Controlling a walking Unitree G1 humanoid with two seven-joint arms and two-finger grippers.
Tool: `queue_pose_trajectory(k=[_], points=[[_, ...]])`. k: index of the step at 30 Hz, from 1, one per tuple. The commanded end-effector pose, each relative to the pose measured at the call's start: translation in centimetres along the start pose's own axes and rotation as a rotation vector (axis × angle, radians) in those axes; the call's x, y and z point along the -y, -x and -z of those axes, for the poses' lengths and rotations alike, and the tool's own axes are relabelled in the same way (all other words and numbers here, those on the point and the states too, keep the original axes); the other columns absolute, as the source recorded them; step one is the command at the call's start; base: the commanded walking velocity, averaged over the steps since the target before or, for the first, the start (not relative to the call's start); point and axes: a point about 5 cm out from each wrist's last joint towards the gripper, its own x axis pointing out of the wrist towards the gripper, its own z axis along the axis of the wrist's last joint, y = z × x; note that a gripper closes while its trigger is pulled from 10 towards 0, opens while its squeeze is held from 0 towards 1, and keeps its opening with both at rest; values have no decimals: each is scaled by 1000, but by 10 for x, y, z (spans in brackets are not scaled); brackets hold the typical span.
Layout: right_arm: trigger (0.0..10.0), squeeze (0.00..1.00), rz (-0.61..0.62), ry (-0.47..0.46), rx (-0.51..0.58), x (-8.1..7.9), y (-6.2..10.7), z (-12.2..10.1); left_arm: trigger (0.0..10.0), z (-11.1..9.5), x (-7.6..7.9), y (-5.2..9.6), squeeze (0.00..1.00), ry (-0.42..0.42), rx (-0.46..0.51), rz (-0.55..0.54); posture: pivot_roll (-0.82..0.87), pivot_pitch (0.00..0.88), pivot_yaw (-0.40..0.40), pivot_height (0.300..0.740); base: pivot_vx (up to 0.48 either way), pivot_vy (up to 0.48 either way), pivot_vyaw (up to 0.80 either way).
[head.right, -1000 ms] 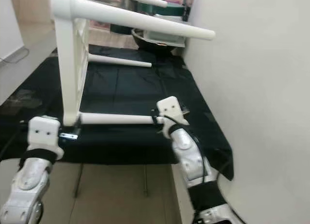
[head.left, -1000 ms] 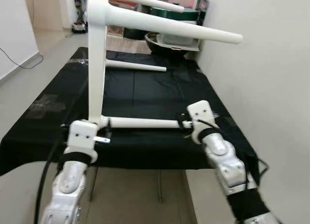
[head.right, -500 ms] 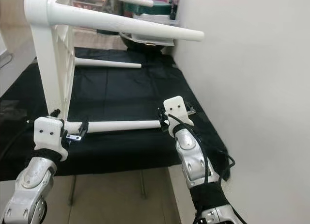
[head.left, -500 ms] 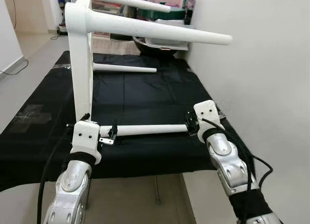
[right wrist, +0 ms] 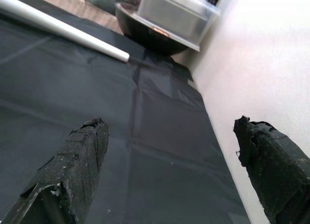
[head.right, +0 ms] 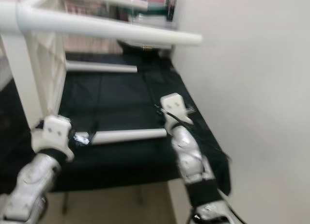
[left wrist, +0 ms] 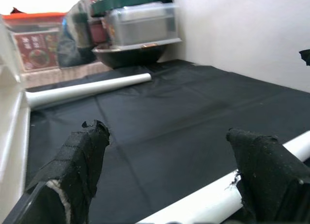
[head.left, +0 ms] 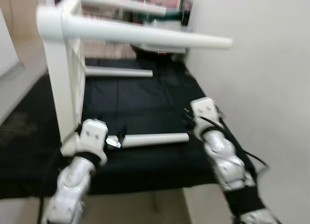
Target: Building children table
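**Right gripper released from the table leg**

The right gripper (head.left: 188, 118), earlier clasping the free end of the lowest leg (head.left: 155, 139), now stands apart from it, fingers (right wrist: 77, 170) spread wide and empty. The left gripper (head.left: 115, 141) stays beside the leg's near end, open, the smooth white cylinder running past its right finger. The white children's table (head.left: 63, 83) stands on its side on matte black cloth (head.left: 135, 103).

Both eye views motion-blurred; white table frame (head.left: 65, 83) cut off at the top edge.
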Motion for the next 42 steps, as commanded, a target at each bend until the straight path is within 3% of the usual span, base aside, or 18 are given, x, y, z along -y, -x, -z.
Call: queue_pose_trajectory(k=[1, 8, 23, 42], points=[[10000, 0, 23, 19, -29, 7, 2, 7, 10000, 7, -2, 2, 0, 16, -34, -17, 88, 0, -136, 740, 0, 0, 0], [10000, 0, 21, 26, -32, 6, 2, 9, 10000, 7, -14, 1, 0, 28, -37, -71, 92, 0, -138, 740, 0, 0, 0], [10000, 0, 10, 18, -50, 3, 3, 13, 10000, 12, -33, 1, 0, 35, -93, -150, 87, 0, -135, 740, 336, 0, 207], [10000, 0, -10, 22, -54, 1, 6, 15, 10000, 16, -24, 5, 0, 19, -119, -82, 91, 0, -135, 740, 0, 0, 0]])
